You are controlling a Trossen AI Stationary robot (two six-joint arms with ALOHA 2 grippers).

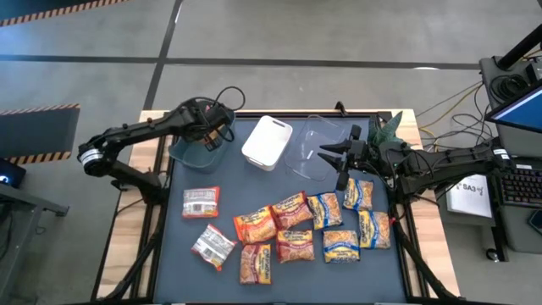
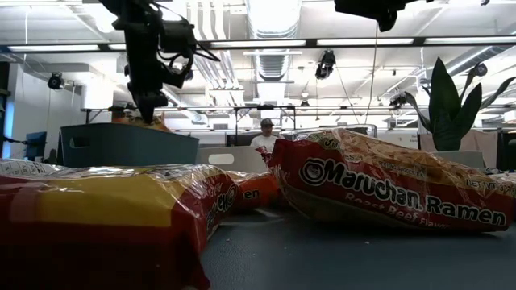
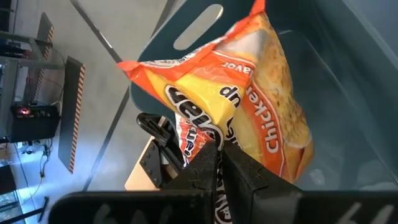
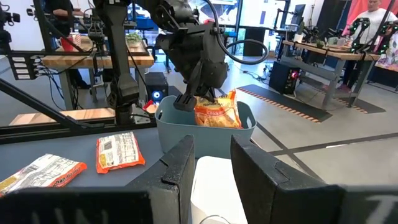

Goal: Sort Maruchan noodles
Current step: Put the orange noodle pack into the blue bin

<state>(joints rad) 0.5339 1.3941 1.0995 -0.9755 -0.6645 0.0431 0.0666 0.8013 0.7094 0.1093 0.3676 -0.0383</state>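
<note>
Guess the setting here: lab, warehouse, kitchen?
Most likely a robotics lab or workshop in an open industrial hall. Other workbenches carry equipment, hazard-striped tape marks the concrete floor, and fluorescent strips hang beneath exposed ceiling ducts. A person stands beyond the table.

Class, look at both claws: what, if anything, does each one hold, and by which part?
The left claw pinches an orange crinkly plastic noodle packet by one end edge, over the grey-green bin. The right claw holds nothing.

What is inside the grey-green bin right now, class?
An orange chicken-flavour packet hangs into the grey-green bin, pinched by the shut left gripper. The bin's walls and the packet hide most of its floor, so anything lying there cannot be seen.
</note>
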